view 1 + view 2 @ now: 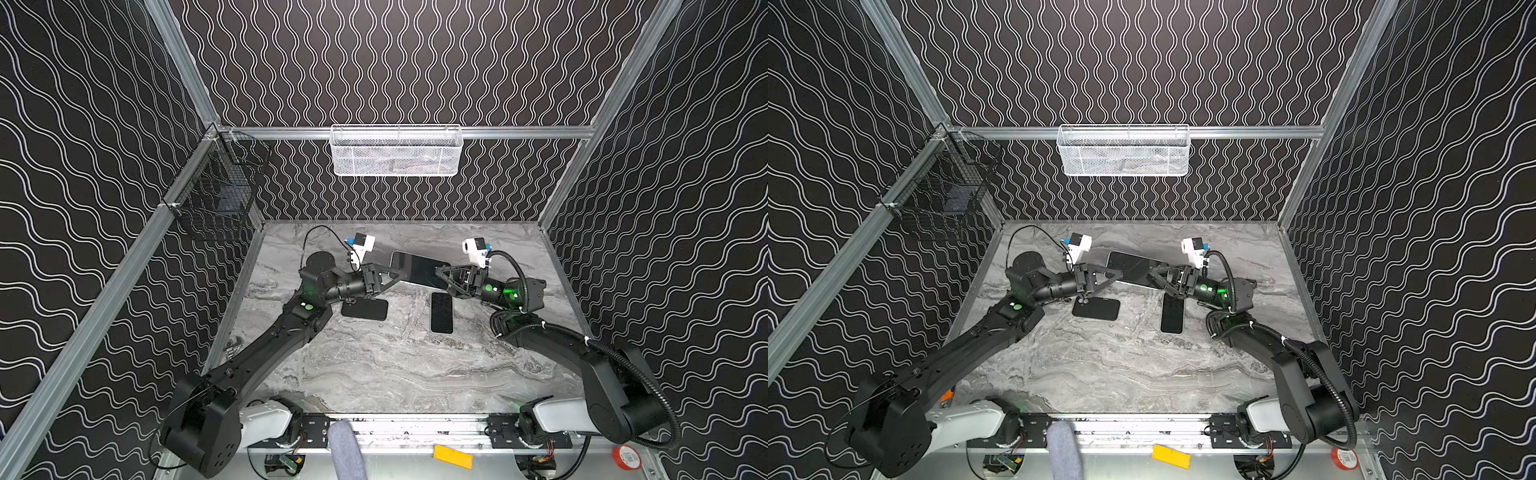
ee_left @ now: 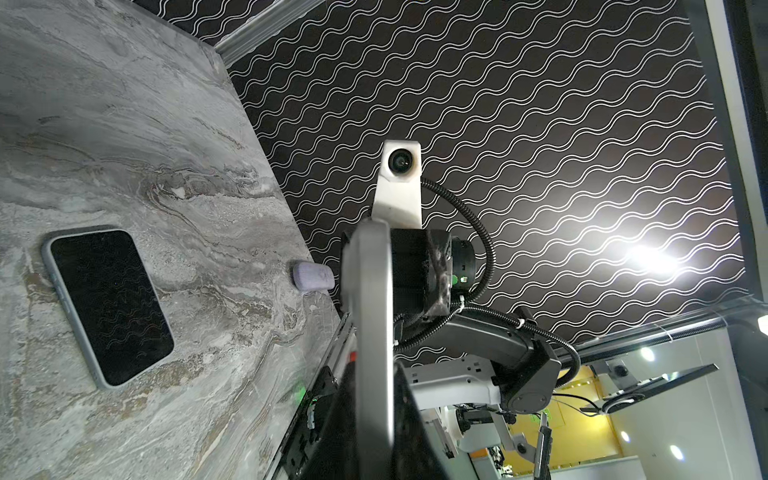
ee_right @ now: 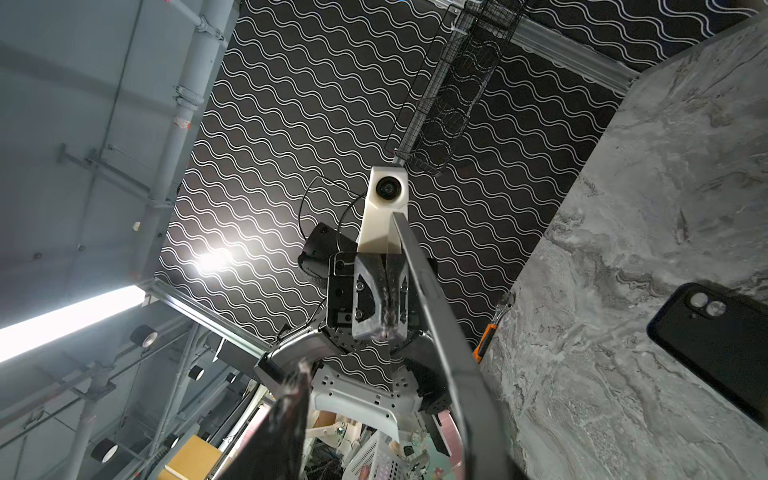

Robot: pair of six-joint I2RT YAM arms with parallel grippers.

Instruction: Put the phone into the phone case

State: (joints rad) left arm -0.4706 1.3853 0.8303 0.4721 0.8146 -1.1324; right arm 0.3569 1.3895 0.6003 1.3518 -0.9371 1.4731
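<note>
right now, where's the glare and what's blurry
Left wrist view: hot glare on the wavy wall, phone screen mirrors the waves, held slab edge soft. Right wrist view: similar wall glare, near tool finger blurred. Top views: evenly lit, sharp.

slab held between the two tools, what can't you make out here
- dark slab: phone or tablet unclear; top views show a plain face, wrist views only its edge.
- white basket: contents blurred by the mesh in both top views.
- black wire basket: a dark item inside, too small to name.
- right tool: one finger hidden behind the slab in the right wrist view.
</note>
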